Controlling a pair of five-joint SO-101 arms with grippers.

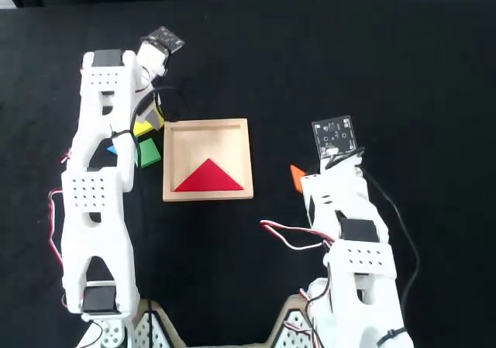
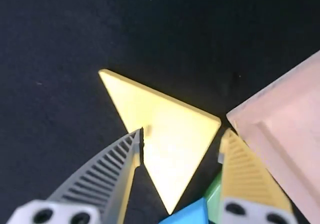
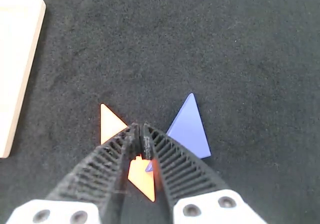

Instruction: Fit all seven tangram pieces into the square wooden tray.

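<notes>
Centre of high view: square wooden tray (image 1: 205, 135) flat on black desk (image 1: 349, 53), red triangle (image 1: 208, 177) inside, along lower rim. Just left of tray: yellow triangle (image 2: 160, 114), green piece (image 1: 148, 153), blue piece (image 2: 192, 215), partly under left arm. Left pincer (image 2: 181, 136) spread, straddling yellow triangle. Right of tray: orange parallelogram (image 3: 111, 121) beside purple triangle (image 3: 189, 126). Right pincer (image 3: 139, 131) pressed together, over orange parallelogram.
</notes>
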